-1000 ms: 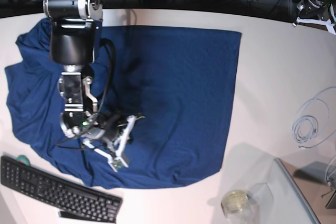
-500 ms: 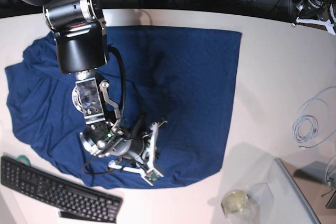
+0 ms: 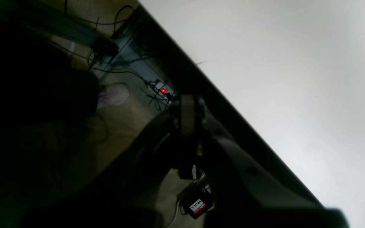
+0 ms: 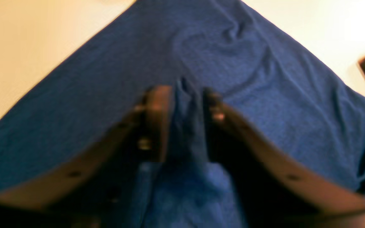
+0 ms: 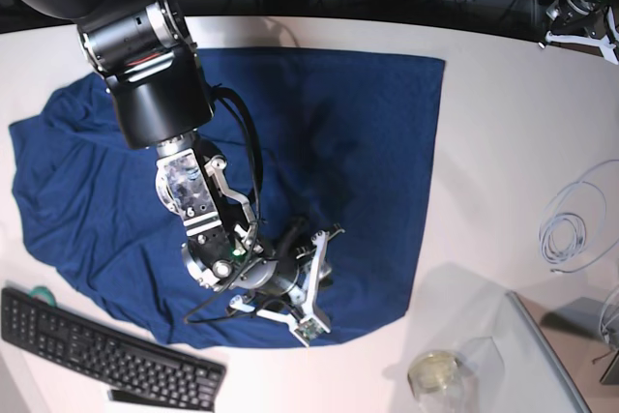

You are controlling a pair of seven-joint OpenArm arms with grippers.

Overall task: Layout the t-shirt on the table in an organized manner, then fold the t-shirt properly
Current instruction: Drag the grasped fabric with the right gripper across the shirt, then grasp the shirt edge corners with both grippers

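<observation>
Base view shows the navy t-shirt point(image 5: 338, 142) spread over the white bench point(image 5: 503, 142), flat on its right, rumpled on its left. Right hand point(image 5: 314, 278) stands partly parted, a raised fold between its fingers point(image 4: 157, 120). Left hand point(image 3: 187, 126) is closed, empty.

The right pincer point(image 4: 185, 101) is motion-blurred, and the arm hides part of the t-shirt point(image 5: 368, 142).

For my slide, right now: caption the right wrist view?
Right hand astride a raised fold of the navy t-shirt.
</observation>
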